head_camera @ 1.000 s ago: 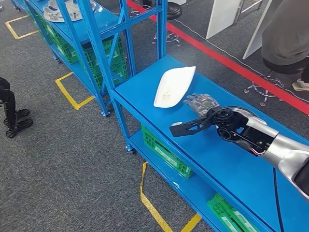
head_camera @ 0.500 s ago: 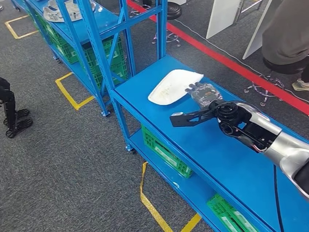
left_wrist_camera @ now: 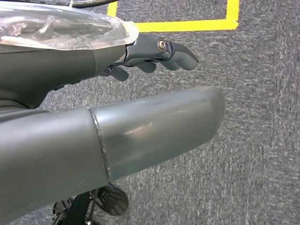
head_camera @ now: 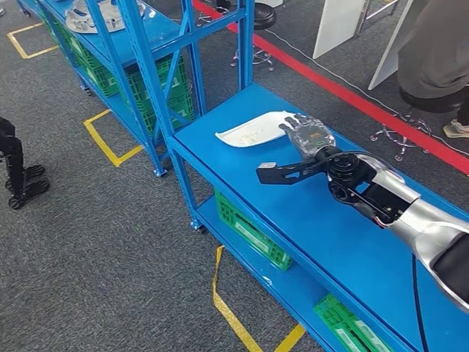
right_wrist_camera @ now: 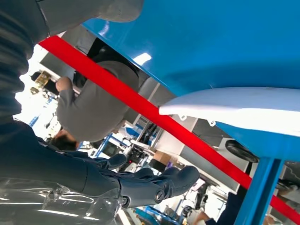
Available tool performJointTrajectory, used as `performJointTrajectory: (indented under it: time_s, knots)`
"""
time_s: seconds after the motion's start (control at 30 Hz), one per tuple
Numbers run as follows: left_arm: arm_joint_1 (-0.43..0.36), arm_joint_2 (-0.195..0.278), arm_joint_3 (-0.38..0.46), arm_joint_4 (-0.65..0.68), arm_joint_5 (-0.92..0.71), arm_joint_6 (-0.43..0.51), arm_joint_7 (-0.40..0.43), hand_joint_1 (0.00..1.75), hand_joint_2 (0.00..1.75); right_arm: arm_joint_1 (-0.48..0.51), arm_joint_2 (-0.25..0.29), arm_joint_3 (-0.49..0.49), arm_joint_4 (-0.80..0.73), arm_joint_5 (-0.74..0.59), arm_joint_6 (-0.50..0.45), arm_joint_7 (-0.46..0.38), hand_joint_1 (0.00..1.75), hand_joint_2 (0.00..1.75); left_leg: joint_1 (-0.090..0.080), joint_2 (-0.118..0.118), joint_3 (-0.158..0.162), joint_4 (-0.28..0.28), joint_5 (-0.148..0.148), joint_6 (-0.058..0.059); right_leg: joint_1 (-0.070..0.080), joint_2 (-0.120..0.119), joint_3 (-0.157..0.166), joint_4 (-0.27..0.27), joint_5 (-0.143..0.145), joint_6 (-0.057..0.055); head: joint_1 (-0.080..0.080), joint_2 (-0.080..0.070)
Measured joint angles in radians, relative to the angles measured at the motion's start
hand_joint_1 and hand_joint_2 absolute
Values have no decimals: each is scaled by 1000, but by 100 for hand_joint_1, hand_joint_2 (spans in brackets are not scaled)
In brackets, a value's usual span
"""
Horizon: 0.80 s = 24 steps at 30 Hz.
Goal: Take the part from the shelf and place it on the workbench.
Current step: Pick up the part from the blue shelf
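The white curved part (head_camera: pixel 251 130) lies flat on the blue workbench (head_camera: pixel 332 235), near its far left corner. My right hand (head_camera: pixel 310 137) sits at the part's right end, fingers stretched out toward it. In the right wrist view the part (right_wrist_camera: pixel 240 108) shows as a pale edge on the blue top, with the dark fingers (right_wrist_camera: pixel 159 183) spread and apart from it. My left hand (left_wrist_camera: pixel 106 79) hangs over grey carpet, its fingers extended with nothing in them.
A blue shelf (head_camera: pixel 149 44) stands behind the workbench, with more pale parts (head_camera: pixel 91 16) on its top. Green crates (head_camera: pixel 249 227) sit on the workbench's lower level. A person (head_camera: pixel 437 51) sits beyond a red floor line (head_camera: pixel 343 92). Yellow tape (head_camera: pixel 108 147) marks the carpet.
The part has turned on the workbench, shifted left. My right hand has moved slightly farther along the bench with it.
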Motion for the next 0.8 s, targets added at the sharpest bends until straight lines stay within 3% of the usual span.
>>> performJointTrajectory:
  time_s: [0.8]
  knots:
    - [-43, -23, -8, 0, -50, -6, 11, 0, 0, -74, 192, -6, 489, 70, -165, -75, 0, 175, 0, 0, 0, 0, 0, 0, 0, 0, 0, 0, 0, 0, 0, 0]
